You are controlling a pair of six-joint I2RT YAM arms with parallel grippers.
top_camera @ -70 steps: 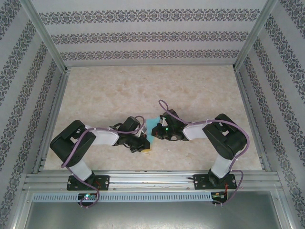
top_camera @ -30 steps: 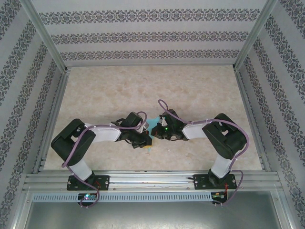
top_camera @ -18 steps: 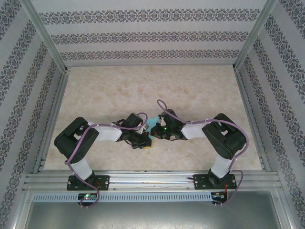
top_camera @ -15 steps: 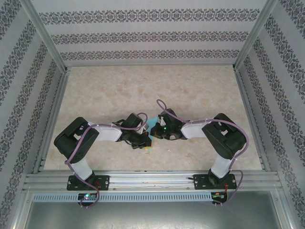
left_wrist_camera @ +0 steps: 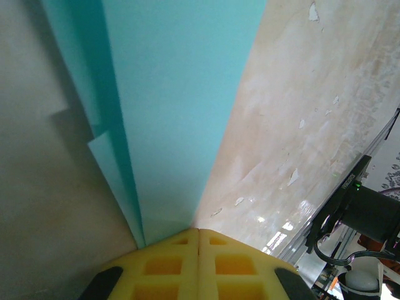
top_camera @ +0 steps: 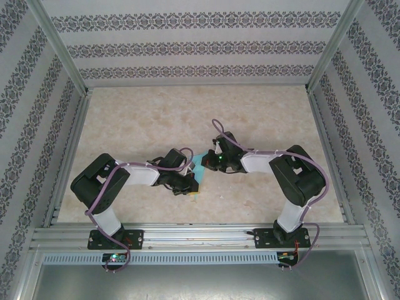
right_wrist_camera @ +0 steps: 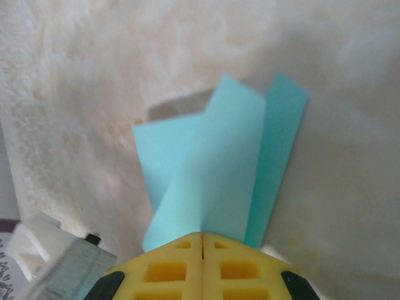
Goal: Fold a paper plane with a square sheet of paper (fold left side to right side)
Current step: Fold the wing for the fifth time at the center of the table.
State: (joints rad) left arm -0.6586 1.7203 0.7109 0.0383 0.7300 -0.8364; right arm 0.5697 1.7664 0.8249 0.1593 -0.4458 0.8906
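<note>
Pressing the folded sheet of paper [right_wrist_camera: 212, 169] to the table between the arms, with left gripper [left_wrist_camera: 199, 232] shut on top of it and right gripper [right_wrist_camera: 203, 236] shut and moving over it — seemingly to steady the crease.

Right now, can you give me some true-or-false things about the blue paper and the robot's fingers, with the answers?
1. The paper is blue. True.
2. The left fingers are yellow. True.
3. The right fingers are wide open. False: they are shut, and the paper reaches their tips.
4. The paper is one flat, unfolded square. False: it is folded, with layers overlapping.
5. The paper sits by the far wall. False: it is between the left and right fingers, on the near half of the table.
</note>
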